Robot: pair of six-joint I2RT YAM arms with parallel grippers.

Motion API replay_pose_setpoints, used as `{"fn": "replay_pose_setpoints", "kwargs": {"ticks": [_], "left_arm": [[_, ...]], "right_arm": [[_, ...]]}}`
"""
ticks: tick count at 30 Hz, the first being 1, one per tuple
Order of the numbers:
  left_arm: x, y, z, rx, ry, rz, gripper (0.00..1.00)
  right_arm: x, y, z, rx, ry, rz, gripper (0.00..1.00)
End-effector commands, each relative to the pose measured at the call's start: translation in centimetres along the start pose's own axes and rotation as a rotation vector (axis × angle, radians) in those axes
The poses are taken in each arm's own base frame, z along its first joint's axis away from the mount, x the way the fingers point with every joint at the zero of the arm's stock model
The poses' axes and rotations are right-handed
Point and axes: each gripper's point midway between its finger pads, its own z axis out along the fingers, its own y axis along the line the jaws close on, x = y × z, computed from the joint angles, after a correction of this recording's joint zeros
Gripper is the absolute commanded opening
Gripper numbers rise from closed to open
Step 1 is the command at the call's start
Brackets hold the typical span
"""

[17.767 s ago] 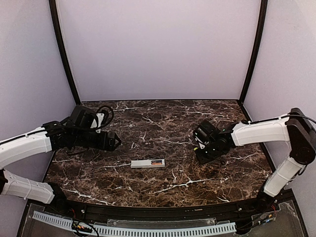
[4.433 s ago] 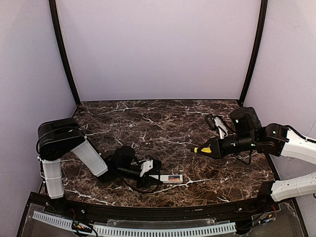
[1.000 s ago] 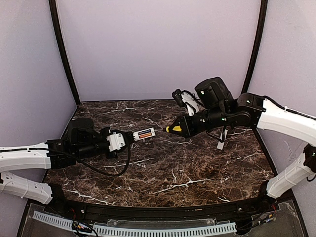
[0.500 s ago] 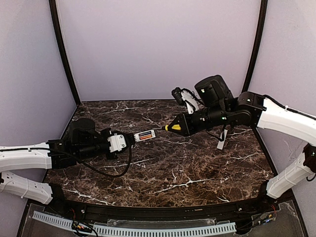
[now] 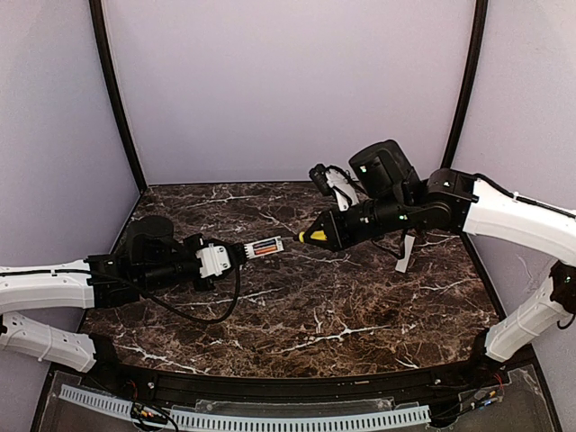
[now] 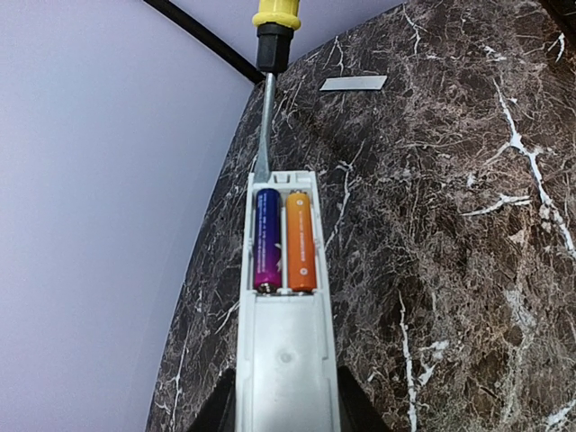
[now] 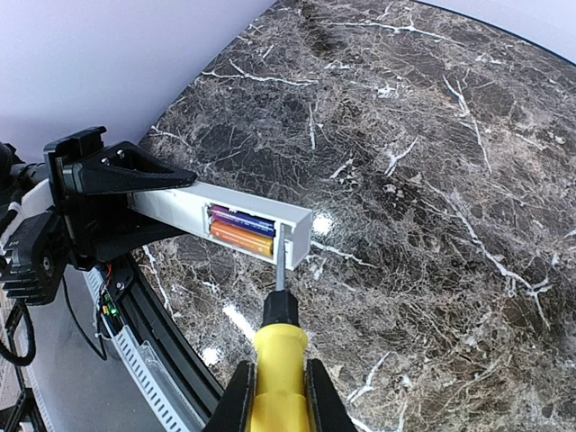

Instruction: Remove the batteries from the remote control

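Above the marble table [image 5: 315, 315], the left gripper [image 5: 236, 252] clasps the remote control [image 5: 263, 246] by one end; its long axis points right, at the yellow-handled screwdriver [image 5: 315, 235] clenched in the right gripper [image 5: 335, 231]. Left wrist view: the batteries [image 6: 300, 241], one purple, one orange, lie side by side in the open recess, blade tip at the far end. Right wrist view: the blade seems to touch the recess end wall.

The remote [image 6: 286, 360] runs off the bottom edge of the left wrist view, and the screwdriver [image 6: 273, 49] off the top (its handle's rear also cut in the right wrist view). From above, the batteries [image 5: 263, 247] are small but can be told apart.
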Motion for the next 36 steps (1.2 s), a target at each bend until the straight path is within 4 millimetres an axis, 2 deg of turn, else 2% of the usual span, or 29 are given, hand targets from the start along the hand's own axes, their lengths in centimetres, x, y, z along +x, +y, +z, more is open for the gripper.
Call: {"fn": "replay_pose_setpoints", "kwargs": {"ticks": [1, 15, 24, 36], "left_arm": [[-0.3, 0.1, -0.1, -0.002, -0.007, 0.011, 0.00], [0.0, 0.0, 0.1, -0.005, 0.012, 0.020, 0.00], [0.3, 0.2, 0.1, -0.015, 0.028, 0.029, 0.00], [0.3, 0.1, 0.1, -0.008, 0.026, 0.028, 0.00]], "right_arm": [[-0.6, 1.2, -0.1, -0.031, -0.013, -0.002, 0.00], [-0.6, 1.5, 0.0, -0.042, -0.008, -0.005, 0.00], [-1.1, 1.2, -1.3, -0.015, -0.044, -0.009, 0.00], [-0.7, 1.0, -0.3, -0.011, -0.023, -0.010, 0.00]]}}
